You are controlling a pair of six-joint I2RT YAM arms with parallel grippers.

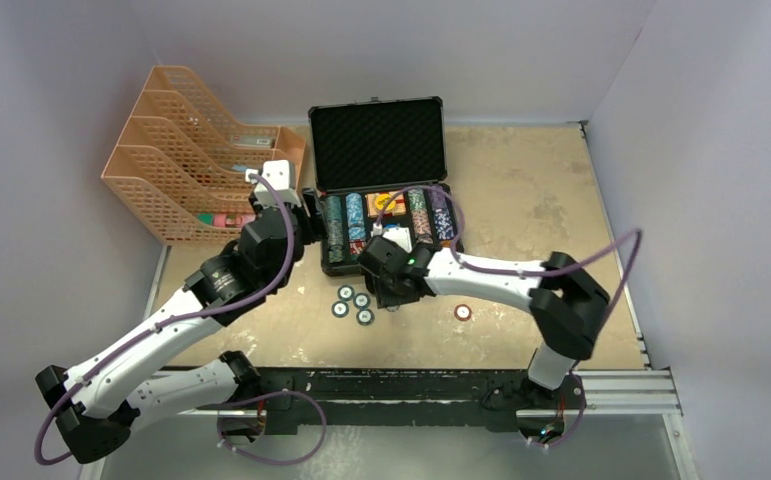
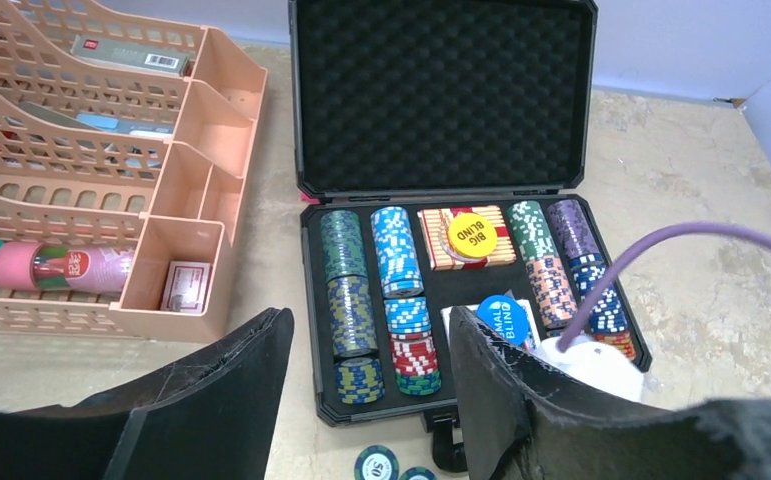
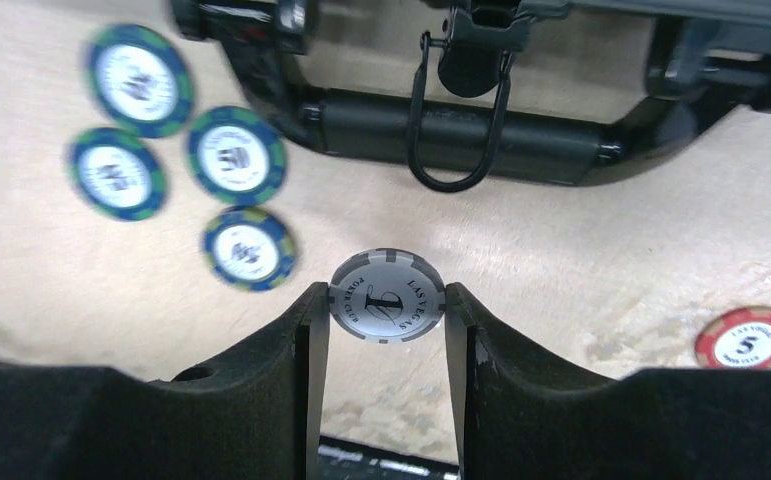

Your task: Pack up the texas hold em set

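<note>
Grey poker chip (image 3: 387,296) sits clamped in your right pincer (image 3: 387,312), blue chips (image 3: 236,155) just to the left of it. Your left pincer (image 2: 369,325) gapes empty, the case (image 2: 441,100) ahead.

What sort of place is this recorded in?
Likely a robot test bench: a worn table boxed in by plain white walls, two arms bolted to a metal rail, and a poker case as a prop.

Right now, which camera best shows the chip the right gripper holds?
Right wrist view: the grey chip, clamped in the right gripper, lettering readable. Top view hides it under the arm; left wrist view misses it.
</note>
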